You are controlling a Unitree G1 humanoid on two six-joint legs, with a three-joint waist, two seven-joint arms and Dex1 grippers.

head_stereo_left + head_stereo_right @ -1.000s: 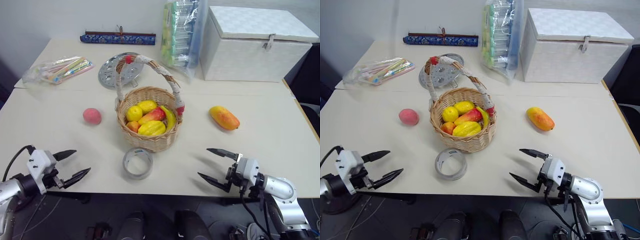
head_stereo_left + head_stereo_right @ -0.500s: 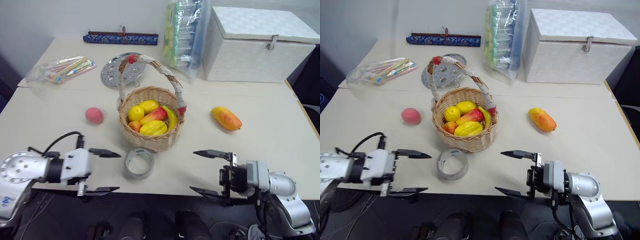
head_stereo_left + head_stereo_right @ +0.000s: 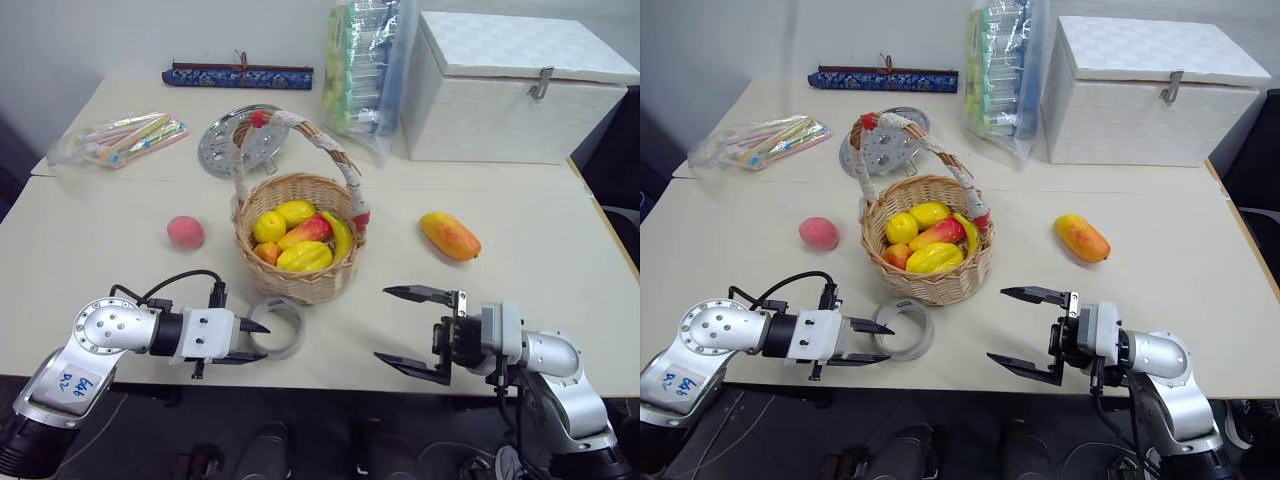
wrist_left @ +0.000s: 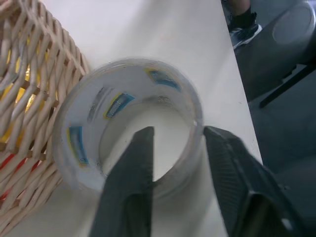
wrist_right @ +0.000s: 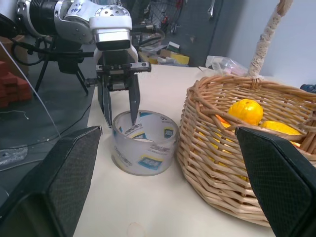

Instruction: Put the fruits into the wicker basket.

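Left gripper (image 4: 173,148) open astride tape ring (image 3: 277,327) wall, right gripper (image 3: 410,328) wide apart. Peach (image 3: 185,232), mango (image 3: 449,235) either side of basket (image 3: 298,240). Risk: lifting tape instead of the 2 fruits.

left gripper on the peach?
No, the left gripper straddles the tape ring's wall; the peach lies apart.

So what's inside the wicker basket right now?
The wicker basket holds a pile of toy fruit: yellow, orange and red pieces, plus a banana-like one along the rim. Whatever lies beneath the top layer is covered. The peach and mango sit outside.
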